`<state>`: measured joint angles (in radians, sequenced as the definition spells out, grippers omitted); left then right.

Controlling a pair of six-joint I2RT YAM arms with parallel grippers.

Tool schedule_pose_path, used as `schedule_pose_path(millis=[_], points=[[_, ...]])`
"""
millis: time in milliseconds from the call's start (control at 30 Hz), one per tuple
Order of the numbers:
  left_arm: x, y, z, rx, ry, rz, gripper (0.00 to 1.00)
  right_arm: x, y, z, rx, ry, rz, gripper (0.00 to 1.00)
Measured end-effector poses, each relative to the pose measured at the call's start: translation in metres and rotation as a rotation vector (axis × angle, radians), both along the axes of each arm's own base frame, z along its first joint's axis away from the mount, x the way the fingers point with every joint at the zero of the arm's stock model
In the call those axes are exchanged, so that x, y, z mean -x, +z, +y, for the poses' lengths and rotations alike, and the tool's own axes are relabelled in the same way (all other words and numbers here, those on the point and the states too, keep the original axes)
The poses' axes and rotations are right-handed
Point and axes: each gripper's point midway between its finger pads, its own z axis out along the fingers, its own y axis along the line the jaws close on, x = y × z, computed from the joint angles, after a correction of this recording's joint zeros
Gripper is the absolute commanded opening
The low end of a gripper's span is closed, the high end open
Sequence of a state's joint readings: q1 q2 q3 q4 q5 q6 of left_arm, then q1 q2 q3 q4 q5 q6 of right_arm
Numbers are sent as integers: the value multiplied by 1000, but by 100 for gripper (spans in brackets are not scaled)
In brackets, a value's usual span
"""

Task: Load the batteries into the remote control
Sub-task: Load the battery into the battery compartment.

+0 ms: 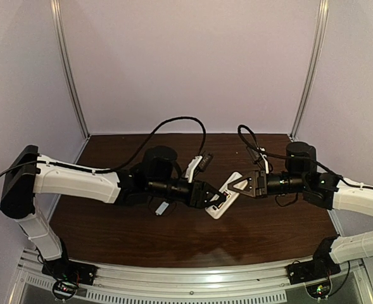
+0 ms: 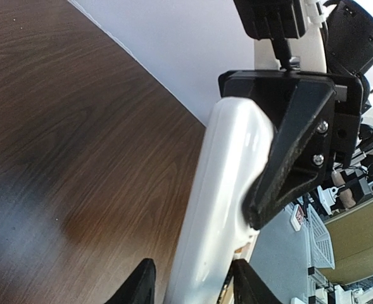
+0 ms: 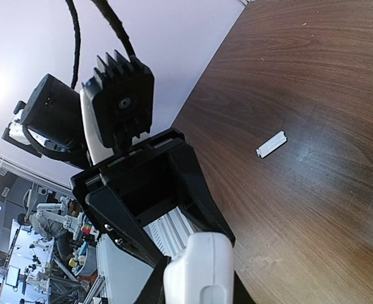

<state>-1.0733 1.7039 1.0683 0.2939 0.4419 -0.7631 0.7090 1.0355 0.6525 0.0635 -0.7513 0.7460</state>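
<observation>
**Remote [image 2: 218, 209] gripped over a wooden table [image 2: 78, 126]**
Its far end was clamped by the black right gripper [image 2: 249, 202]; its near end was flanked by the left gripper [image 2: 195, 286], whose jaws were not yet closed.

Bench [image 2: 78, 126] smooth dark wood-grain with a soft sheen, remote control [image 2: 218, 202] glossy smooth white plastic, right tool [image 1: 235, 186] rough matt black plastic with shiny metal screws [image 2: 322, 126], cover strip [image 3: 271, 144] matt white plastic.
</observation>
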Motion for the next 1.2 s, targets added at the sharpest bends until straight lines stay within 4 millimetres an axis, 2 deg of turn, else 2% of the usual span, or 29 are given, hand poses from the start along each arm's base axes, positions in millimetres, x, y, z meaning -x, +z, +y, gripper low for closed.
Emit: schedule_pose_path(millis=[300,800,1000,1200], points=[[-3,4,1,-6,-3,-93,40,-4,4,-1,-38,-19,38,0],[-9,0,4,-103,14,-221,41,-12,-1,-6,-76,-54,99,0],[-12,3,3,-141,16,-234,48,-13,0,-5,-83,-51,96,0],[-15,5,-4,-135,19,-225,47,-13,-4,-2,-76,-40,103,0]])
